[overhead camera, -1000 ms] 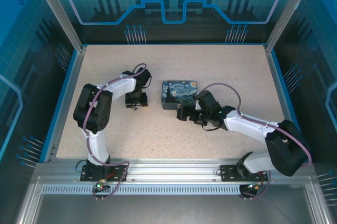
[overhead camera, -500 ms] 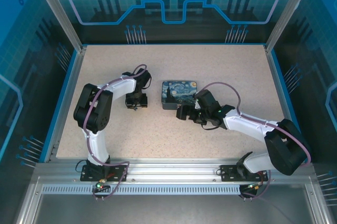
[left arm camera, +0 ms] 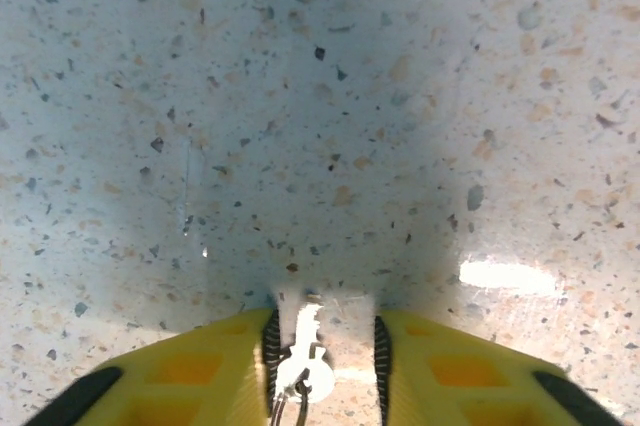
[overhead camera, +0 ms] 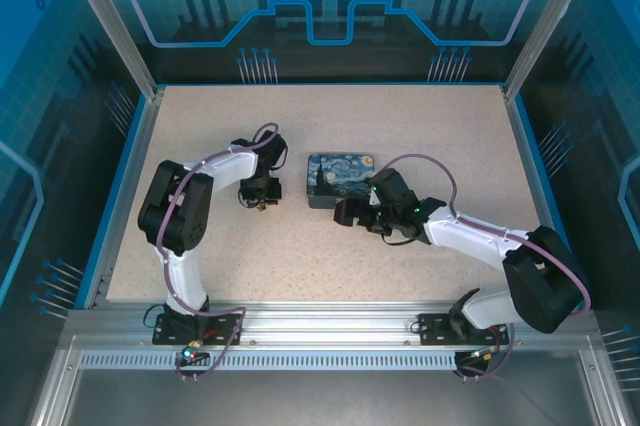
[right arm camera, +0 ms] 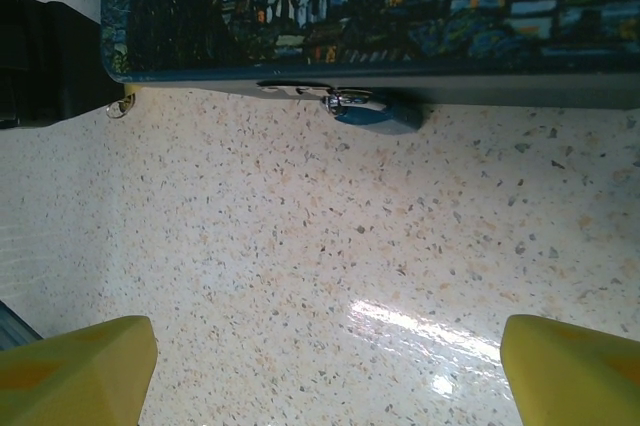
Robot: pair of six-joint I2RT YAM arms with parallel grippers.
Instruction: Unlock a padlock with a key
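Two grippers low. Left gripper (left arm camera: 322, 346) narrow, straddling key (left arm camera: 306, 371) flat on table (left arm camera: 320, 96), not clamped. Right gripper (right arm camera: 322, 366) wide, facing padlock (right arm camera: 375, 111) on box (right arm camera: 400, 6) front. Key thin, stiff, light, likely slippery: pinch bow, leave blade free.

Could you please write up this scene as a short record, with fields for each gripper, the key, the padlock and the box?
left gripper: low over the table, jaws narrow on either side of the key; grip unclear
right gripper: open wide, facing the padlock, apart from it
key: on the table between the left fingers
padlock: at the latch on the box's side
box: night-sky print, on the table between the arms
task state: key not yet at the padlock
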